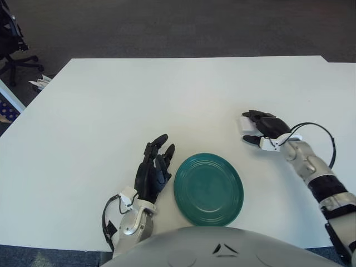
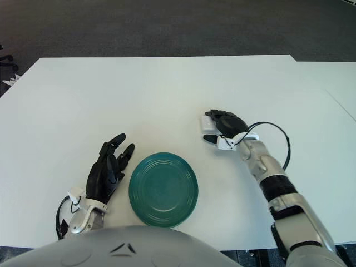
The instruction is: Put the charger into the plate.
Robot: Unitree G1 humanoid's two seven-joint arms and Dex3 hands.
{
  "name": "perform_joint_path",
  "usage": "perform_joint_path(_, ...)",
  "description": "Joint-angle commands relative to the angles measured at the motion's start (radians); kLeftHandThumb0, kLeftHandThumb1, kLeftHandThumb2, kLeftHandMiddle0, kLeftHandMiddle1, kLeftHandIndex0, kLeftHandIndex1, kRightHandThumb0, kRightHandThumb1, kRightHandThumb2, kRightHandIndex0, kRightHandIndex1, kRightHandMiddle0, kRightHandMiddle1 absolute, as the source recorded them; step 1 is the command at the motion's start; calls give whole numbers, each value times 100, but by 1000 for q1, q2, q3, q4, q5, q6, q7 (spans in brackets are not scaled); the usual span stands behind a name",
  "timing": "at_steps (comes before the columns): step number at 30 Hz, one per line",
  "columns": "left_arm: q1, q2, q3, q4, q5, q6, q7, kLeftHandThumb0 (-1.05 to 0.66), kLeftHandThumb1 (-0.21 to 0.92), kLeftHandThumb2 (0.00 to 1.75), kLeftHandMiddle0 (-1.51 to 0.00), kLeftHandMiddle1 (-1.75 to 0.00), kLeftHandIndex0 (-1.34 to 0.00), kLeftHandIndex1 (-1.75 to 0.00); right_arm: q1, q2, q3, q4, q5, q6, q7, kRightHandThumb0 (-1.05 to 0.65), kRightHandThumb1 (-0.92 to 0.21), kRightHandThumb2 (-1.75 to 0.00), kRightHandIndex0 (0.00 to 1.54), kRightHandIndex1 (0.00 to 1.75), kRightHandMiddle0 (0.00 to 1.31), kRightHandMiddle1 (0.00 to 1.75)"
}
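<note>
A small white charger (image 1: 247, 124) lies on the white table (image 1: 167, 100), to the upper right of the plate. My right hand (image 1: 248, 127) reaches in from the right; its dark fingers curl over the charger's far side and the thumb comes under its near side, but it is open around the charger. The round green plate (image 1: 208, 189) sits near the table's front edge with nothing in it. Just left of the plate is my left hand (image 1: 161, 149), fingers stretched out and relaxed, holding nothing.
A black cable (image 1: 328, 146) loops off my right wrist. An office chair (image 1: 10, 39) stands on the dark floor beyond the table's far left corner, with a white scrap (image 1: 39, 83) next to the table edge.
</note>
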Motion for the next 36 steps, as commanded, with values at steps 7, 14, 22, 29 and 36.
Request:
perform_joint_path(7, 19, 7, -3, -43, -64, 53, -27, -96, 92, 85, -51, -5, -7, -93, -88, -73, 61, 45, 11, -78, 234, -86, -92, -69, 24, 0, 0, 54)
perform_joint_path(14, 30, 6, -9, -61, -76, 58, -31, -96, 92, 85, -51, -5, -7, -92, -133, -96, 83, 50, 24, -83, 367, -82, -92, -70, 24, 0, 0, 51)
perform_joint_path(22, 51, 3, -17, -87, -74, 55, -26, -95, 92, 87, -50, -4, -5, -90, -148, -105, 81, 38, 26, -63, 419, -78, -92, -68, 24, 0, 0, 47)
perform_joint_path(29, 72, -13, -25, -103, -83, 54, -14, -93, 92, 91, -49, -3, -3, -89, -179, -81, 95, 110, -14, -96, 328, -77, -92, -65, 25, 0, 0, 51)
perform_joint_path(36, 90, -27, -27, -116, -76, 44, -8, -93, 92, 92, -49, -3, -3, -90, -177, 6, 133, 206, -69, -69, 127, -78, -92, -62, 26, 1, 0, 54)
